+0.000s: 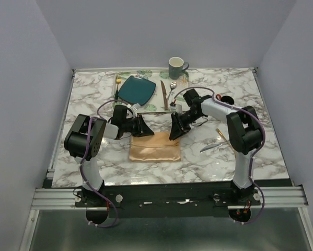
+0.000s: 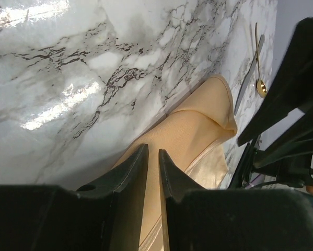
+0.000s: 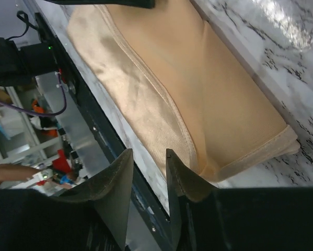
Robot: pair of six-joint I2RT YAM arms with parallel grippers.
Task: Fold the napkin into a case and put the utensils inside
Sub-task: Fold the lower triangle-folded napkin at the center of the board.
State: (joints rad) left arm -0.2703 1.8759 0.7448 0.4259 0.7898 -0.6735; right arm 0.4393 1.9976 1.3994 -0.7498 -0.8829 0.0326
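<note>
Two stages are set by the task, and only the first is judged largely done: the napkin (image 1: 155,147) is seen folded into a flat, layered rectangle on the table (image 1: 88,99), near the front edge and between the two arms. A doubled hem and an upper flap are visible in the right wrist view. Whether a further fold is needed to make the case cannot be settled from the pictures. The second stage is not yet begun: the gold spoon (image 1: 220,134) and the silver-grey knife (image 1: 210,147) lie close together on bare marble to the right of the napkin, apart from it, and nothing is seen inside the folds. The left end effector (image 1: 144,127) is found at the napkin's far left corner, low over the cloth. Its fingers are narrowly parted and no cloth is seen pinched between them, though contact cannot be confirmed. The right end effector (image 1: 175,129) is found at the far right corner, likewise low over the cloth, fingers apart with nothing between them. The utensils lie nearer the right arm, so the pick-up is judged to fall to that side.
</note>
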